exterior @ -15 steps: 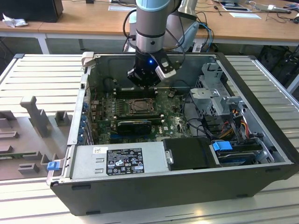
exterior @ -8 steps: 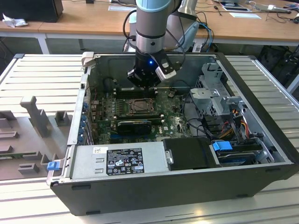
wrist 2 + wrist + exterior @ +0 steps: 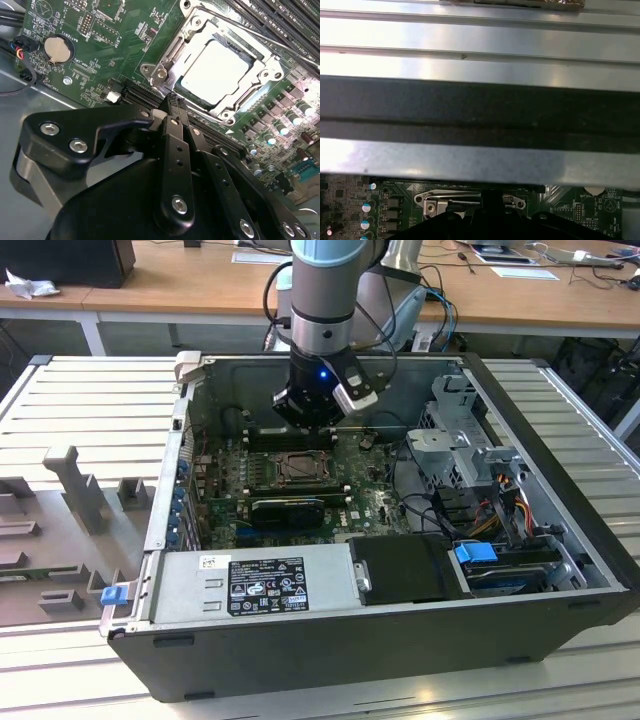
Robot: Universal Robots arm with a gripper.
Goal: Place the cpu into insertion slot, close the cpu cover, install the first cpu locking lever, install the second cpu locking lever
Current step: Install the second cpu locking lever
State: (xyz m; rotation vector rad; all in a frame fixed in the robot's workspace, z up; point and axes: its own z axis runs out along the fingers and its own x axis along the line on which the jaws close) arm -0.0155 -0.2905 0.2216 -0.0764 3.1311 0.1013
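1. Claw [image 3: 172,102] fingers sit pressed together in the lower centre of the second wrist view, nothing between them, tips just short of the socket's near corner; in the exterior view the gripper [image 3: 305,410] hangs in the upper centre, inside the open computer case [image 3: 560,490].

2. Cpu [image 3: 217,70] lies flat in the insertion slot [image 3: 165,75], upper centre-right of the second wrist view, its pale metal top showing through the frame — seated, as far as I can judge.

3. Cpu cover [image 3: 265,62] appears to lie down around the chip; whether it is latched I cannot tell.

4. Handling, as a judgement: the chip is light, stiff and smooth, with a fragile underside — take it only by opposite edges. The cover is thin stiff plate on a hinge; push on its frame, never on the chip.

5. Green motherboard [image 3: 95,55] surrounds the socket, with a round coin battery [image 3: 56,47] at upper left and long memory slots [image 3: 290,22] at upper right.
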